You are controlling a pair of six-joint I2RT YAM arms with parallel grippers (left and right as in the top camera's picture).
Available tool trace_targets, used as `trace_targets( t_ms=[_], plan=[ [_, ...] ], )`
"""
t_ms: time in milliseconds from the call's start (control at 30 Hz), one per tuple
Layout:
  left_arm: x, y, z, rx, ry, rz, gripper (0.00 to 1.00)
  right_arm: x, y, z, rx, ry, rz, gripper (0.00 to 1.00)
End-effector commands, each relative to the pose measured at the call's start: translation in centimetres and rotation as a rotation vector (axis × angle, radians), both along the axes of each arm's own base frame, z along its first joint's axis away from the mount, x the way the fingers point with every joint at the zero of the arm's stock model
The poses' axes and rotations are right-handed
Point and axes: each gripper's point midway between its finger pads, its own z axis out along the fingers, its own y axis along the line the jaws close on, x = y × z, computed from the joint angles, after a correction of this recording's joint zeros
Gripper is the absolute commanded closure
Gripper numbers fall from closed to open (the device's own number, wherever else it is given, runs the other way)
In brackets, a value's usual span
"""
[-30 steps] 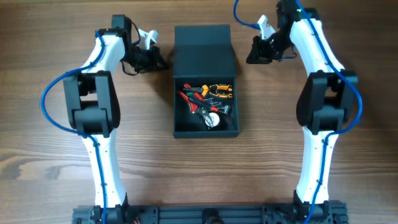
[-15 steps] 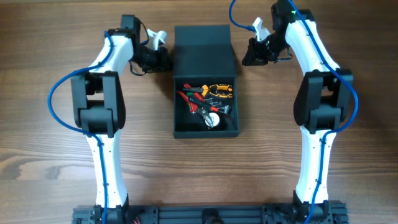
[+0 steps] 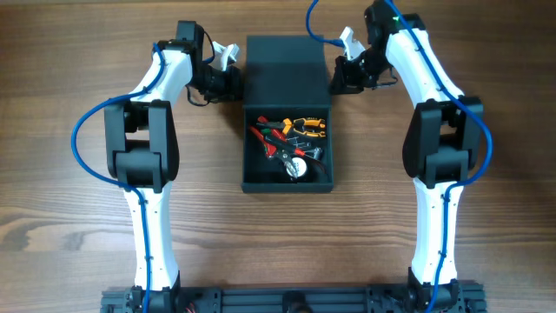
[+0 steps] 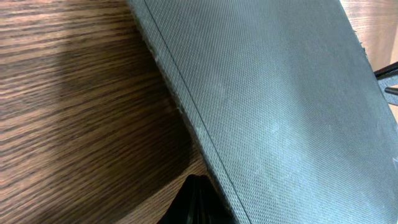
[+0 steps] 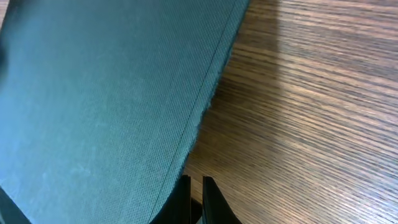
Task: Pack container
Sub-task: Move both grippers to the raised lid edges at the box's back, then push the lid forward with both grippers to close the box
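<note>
The container [image 3: 287, 184] sits mid-surface [image 3: 69, 200], tools [image 3: 287, 143] inside, its lid [image 3: 285, 74] open flat behind. The left pincer [image 3: 234, 80] and right pincer [image 3: 336, 81] — both closed, empty — flank the lid, tips at its side edges.

The container [image 3: 285, 74] is a matte dark teal-grey, and close up its flap shows a fine woven texture crossed by one straight seam line. Inside, the tools [image 3: 291, 139] mix colours: red with a touch of green toward 10 o'clock, orange-yellow and black at 1 o'clock, and a silvery disc [image 3: 297, 169] at 6 o'clock. The table [image 3: 69, 243] is brown wood with dark streaked grain. The arms [image 3: 143, 226] are white with black joints and carry blue cables [image 3: 78, 139].
</note>
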Motion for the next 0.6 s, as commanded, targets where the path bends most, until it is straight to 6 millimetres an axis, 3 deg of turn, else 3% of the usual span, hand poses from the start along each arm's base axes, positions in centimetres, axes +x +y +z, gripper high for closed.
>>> trace_targets(
  t_ms=[0,267,567],
  plan=[
    [-0.2,-0.5,0.0,-0.026,0.012,-0.004,0.96,-0.4,0.7,-1.4,0.023,0.039,0.003,0.92],
    [-0.2,-0.5,0.0,-0.026,0.012,-0.004,0.96,-1.4,0.6,-4.5,0.020,0.120,0.002,0.94],
    [0.0,-0.5,0.1,-0.028,0.001,-0.004,0.96,-1.5,2.6,-2.8,0.170,0.096,0.061,0.94]
  ],
)
